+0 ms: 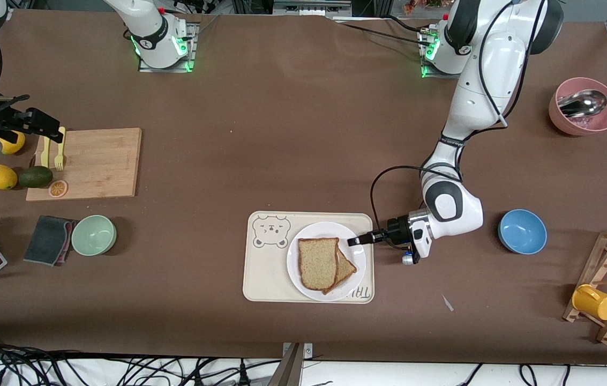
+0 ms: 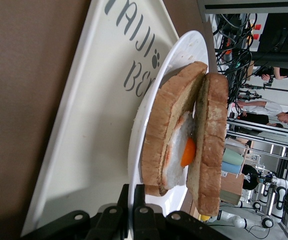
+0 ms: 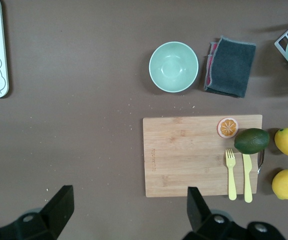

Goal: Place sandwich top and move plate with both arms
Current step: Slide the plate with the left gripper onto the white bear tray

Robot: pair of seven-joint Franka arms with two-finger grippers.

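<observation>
The top lies on the egg slice on the plate, so the left gripper now pinches the plate rim to move it, while the right gripper waits wide open and empty over the board.

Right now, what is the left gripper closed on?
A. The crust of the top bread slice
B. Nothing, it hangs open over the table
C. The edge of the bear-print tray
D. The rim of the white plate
D. In the left wrist view the left gripper has its fingers shut on the rim of the plate, beside the sandwich top, which already lies on the egg slice.
</observation>
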